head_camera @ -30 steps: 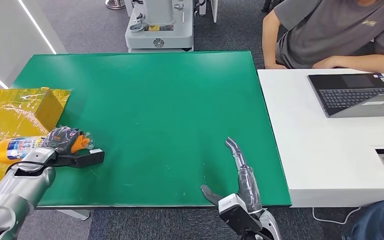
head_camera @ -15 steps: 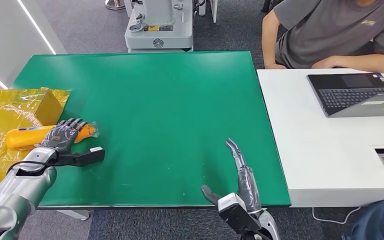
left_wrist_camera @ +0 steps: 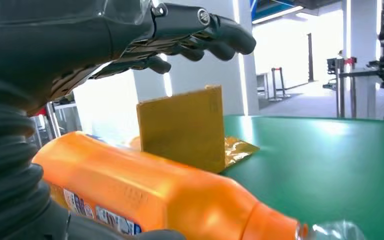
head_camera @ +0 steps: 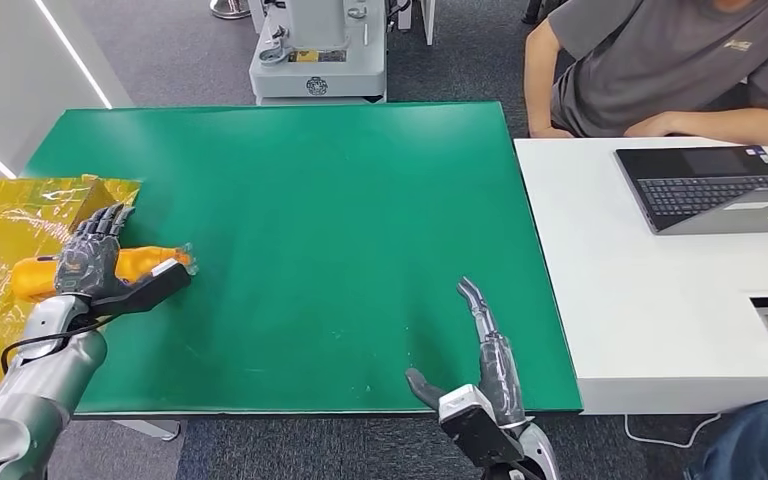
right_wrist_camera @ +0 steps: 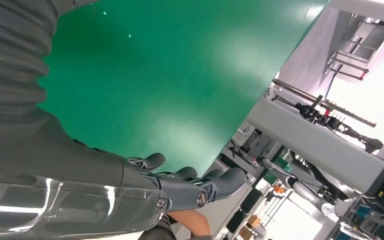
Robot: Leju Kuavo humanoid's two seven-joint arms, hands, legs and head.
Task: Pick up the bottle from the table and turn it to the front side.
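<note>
left robot hand [head_camera: 95, 262] splayed over bottle [head_camera: 145, 262]

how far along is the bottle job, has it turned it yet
Already turned. The orange bottle lies on its side at the green table's left edge, its label low on its side. The left hand is spread open over it, the right hand idle. The label has rolled from the top to the side.
</note>
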